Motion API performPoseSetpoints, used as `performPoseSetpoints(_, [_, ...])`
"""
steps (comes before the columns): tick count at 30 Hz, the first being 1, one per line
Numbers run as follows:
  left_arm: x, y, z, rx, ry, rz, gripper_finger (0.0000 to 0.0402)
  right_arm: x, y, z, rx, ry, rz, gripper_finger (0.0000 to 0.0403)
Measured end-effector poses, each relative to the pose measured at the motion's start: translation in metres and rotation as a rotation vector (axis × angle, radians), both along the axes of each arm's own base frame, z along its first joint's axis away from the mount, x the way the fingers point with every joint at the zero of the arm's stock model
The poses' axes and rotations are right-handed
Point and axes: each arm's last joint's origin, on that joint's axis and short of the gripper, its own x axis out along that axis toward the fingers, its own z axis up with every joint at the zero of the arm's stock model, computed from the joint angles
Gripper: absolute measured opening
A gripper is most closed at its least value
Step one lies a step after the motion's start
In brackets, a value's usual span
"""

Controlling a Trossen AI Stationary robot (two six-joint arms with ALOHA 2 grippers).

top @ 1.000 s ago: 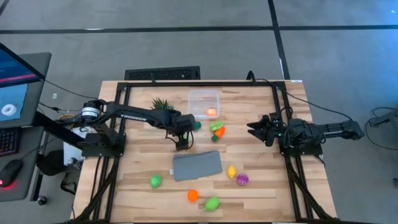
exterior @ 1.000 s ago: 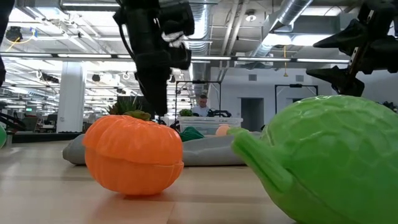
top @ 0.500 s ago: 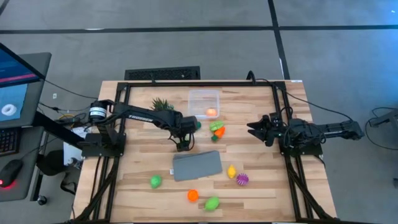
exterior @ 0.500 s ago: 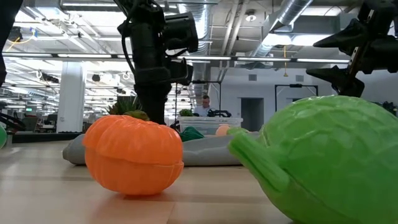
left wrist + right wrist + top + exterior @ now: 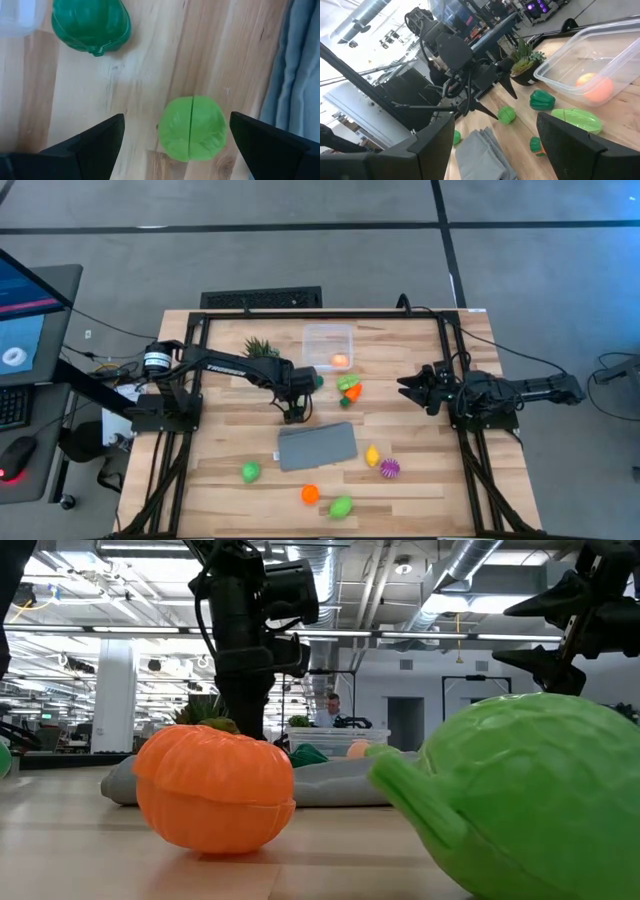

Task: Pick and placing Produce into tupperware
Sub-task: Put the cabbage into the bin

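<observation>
Pick step in hand: left gripper [image 5: 175,137], jaws wide and empty, hangs over green ball [image 5: 192,128]; next, descend and close.

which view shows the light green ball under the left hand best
The left wrist view: the light green ball lies unobstructed between the open left hand's fingers. The right wrist view shows it small; in the high view the hand hides it; in the low view it can't be made out.
</observation>
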Motion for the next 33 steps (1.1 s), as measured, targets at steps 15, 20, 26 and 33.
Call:
performPoseSetpoints(15, [0.001,0.0,-0.008,-0.003,0.028,0.031,0.0353,0.0,0.0,0.0,0.001,0.0,0.0,0.0306])
performPoseSetpoints(20, [0.005,-0.006,-0.021,-0.012,0.057,0.018,0.0353,0.0,0.0,0.0,0.013,-0.004,0.0,0.0306])
performPoseSetpoints(26, [0.007,-0.007,-0.027,-0.009,0.071,0.022,0.0353,0.0,0.0,0.0,0.02,0.003,0.0,0.0306])
performPoseSetpoints(33, [0.006,-0.006,-0.027,-0.002,0.074,0.026,0.0353,0.0,0.0,-0.001,0.019,0.004,0.0,0.0306])
